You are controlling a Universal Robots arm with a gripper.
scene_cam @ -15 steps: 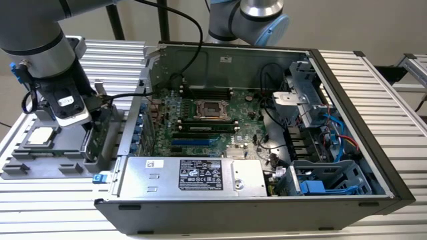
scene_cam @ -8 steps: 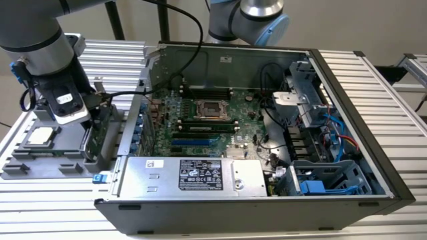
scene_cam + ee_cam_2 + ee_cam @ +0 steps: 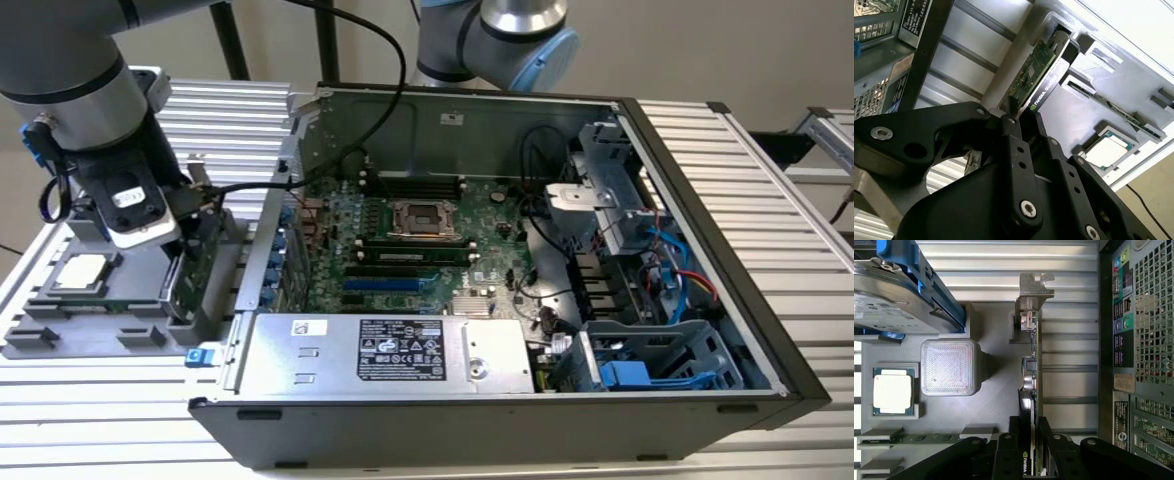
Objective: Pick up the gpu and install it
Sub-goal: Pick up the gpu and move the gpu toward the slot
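A ribbed metal table (image 3: pixel 747 190) carries an open computer case (image 3: pixel 467 425) and, just beside it at the exterior view's left, a grey parts tray (image 3: pixel 74 325).

middle of gpu (image 3: pixel 1032 365) inside gripper (image 3: pixel 1030 440)

Exterior view looks down from well back on the computer case (image 3: pixel 467 435) and tray (image 3: pixel 80 335); both wrist views sit close behind the claw (image 3: pixel 1030 429), sharing the gpu (image 3: pixel 1034 357) and tray.
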